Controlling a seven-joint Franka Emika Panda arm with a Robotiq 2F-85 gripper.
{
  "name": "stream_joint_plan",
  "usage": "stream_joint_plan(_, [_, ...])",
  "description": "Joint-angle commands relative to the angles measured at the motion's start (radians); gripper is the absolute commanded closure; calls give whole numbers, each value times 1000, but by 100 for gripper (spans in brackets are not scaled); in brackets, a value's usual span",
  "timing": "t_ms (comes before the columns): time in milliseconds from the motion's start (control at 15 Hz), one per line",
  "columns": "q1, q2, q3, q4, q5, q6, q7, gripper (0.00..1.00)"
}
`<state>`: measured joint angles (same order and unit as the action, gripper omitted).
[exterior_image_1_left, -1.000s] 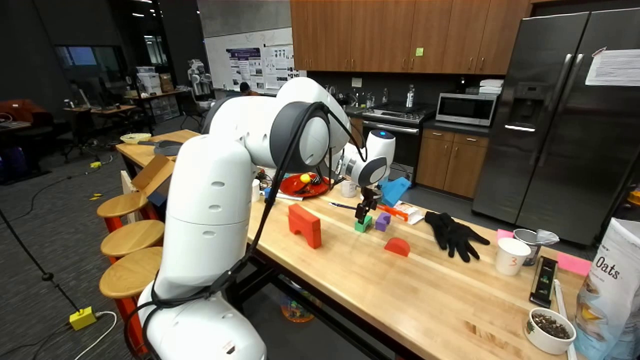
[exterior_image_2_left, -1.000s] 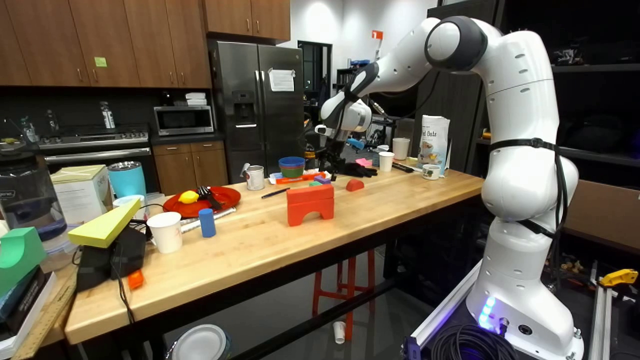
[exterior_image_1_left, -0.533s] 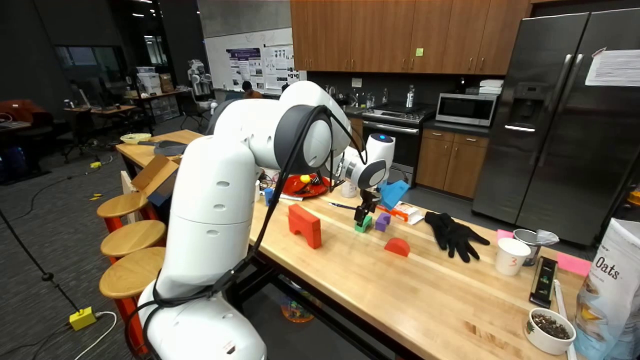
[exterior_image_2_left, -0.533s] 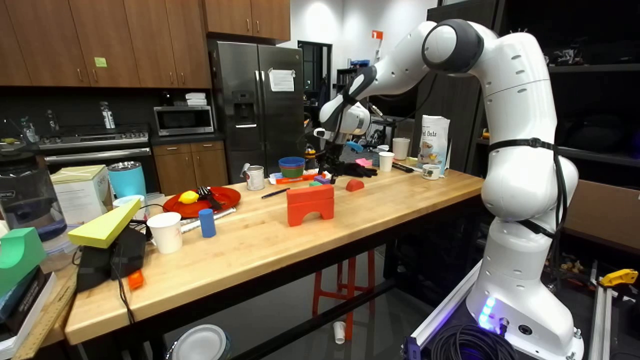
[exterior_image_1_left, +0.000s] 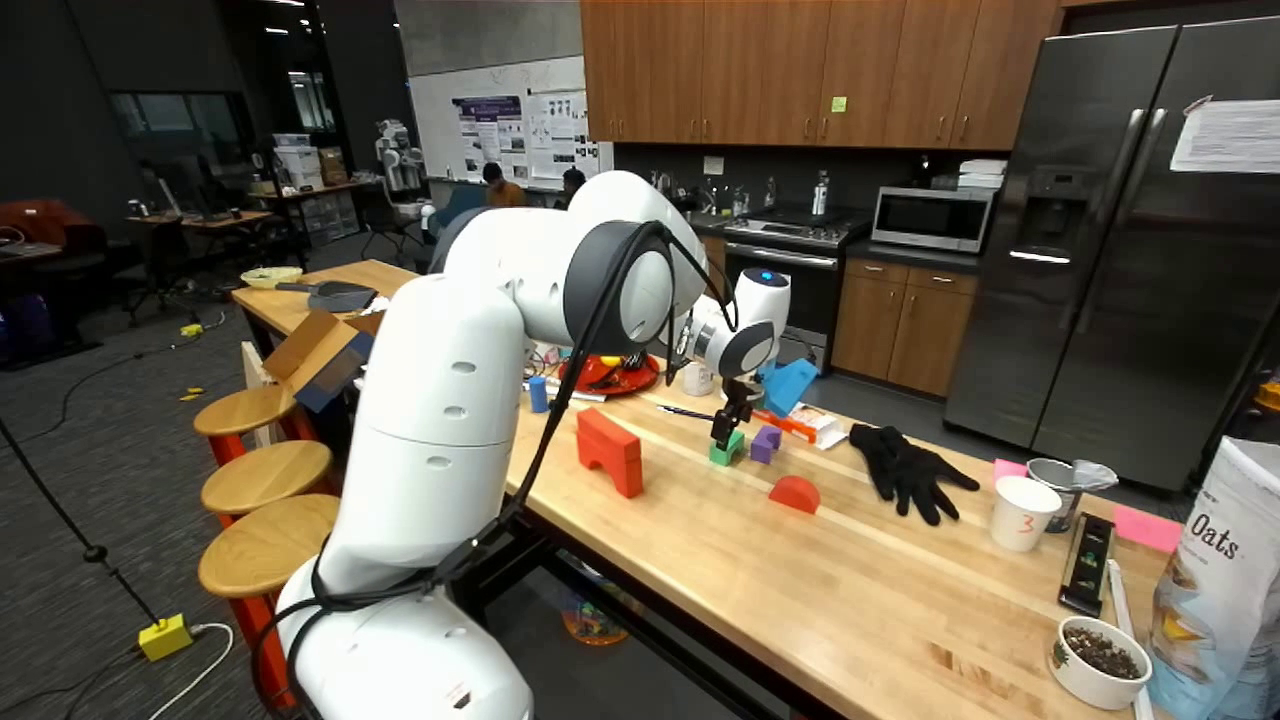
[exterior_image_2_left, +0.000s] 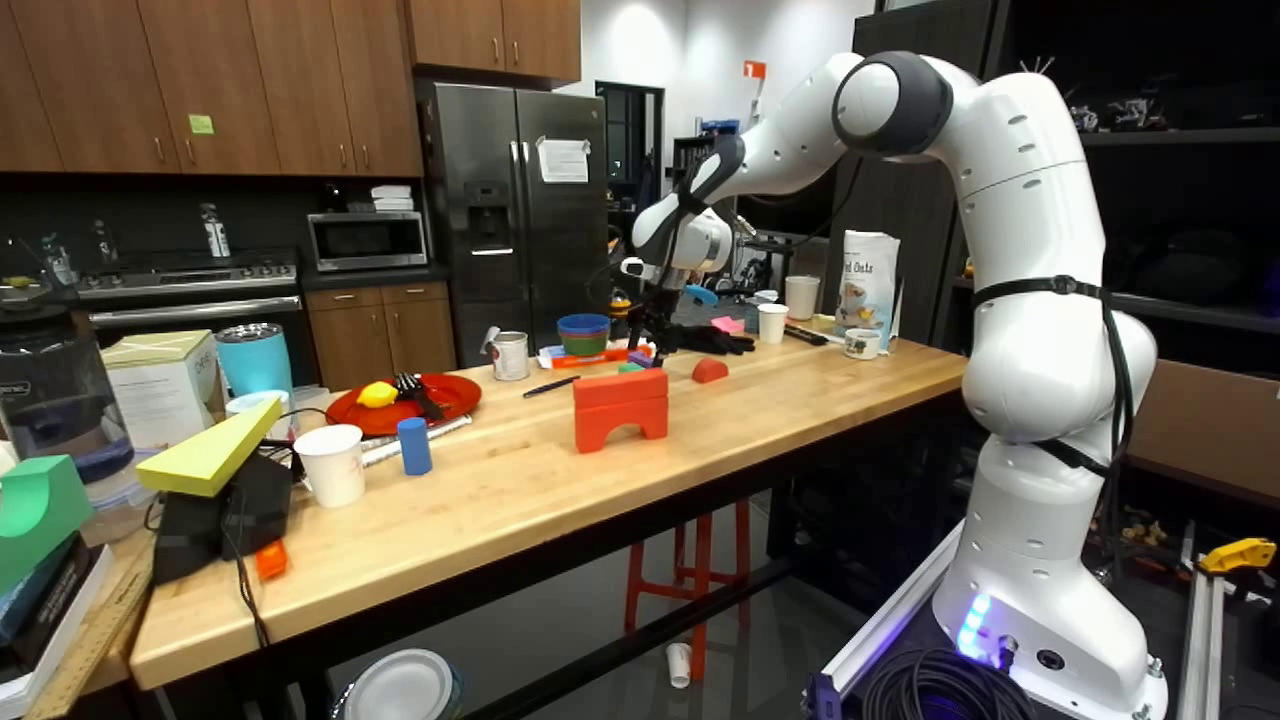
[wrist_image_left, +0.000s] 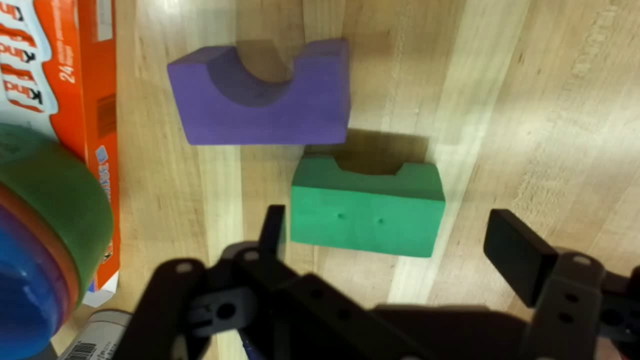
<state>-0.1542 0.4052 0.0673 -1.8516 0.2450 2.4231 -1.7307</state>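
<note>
- Green block (wrist_image_left: 367, 212) rests on the wooden worktop (exterior_image_1_left: 800, 590), nearer the kitchen-side edge than the robot-side edge, its flat, dimpled face up and its cut-out showing on the side toward the purple block (wrist_image_left: 280, 120).
- Around the green block's two ends the gripper (wrist_image_left: 385, 227) stands wide and holds nothing; one finger is just beside an end, the opposite one has a clearer gap. Whether the closer finger touches, I cannot tell.
- Done, as I judge it: the gripper is low and lined up, its fingers straddling the block's length.
- Undone, as I judge it: no grip is made and nothing is lifted; the block sits on the wood.
- Purple block: near the green one but apart from it, outside the fingers and ungripped.
- Orange box (wrist_image_left: 82, 110) and stacked bowls (wrist_image_left: 50, 220) sit closer to the kitchen-side edge.
- Red arch (exterior_image_2_left: 620, 410) stands nearer the robot-side edge, clear of the gripper in both exterior views; a red half-round block (exterior_image_1_left: 795, 493) is toward the worktop's middle, and black gloves (exterior_image_1_left: 908, 470) lie along the kitchen-side edge.
</note>
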Motion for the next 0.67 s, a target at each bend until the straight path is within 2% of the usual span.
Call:
stream_joint_plan(0, [-26,35,31,42,25,0,-40,0])
stream_joint_plan(600, [-24,77,46,80,23,-19,-36,0])
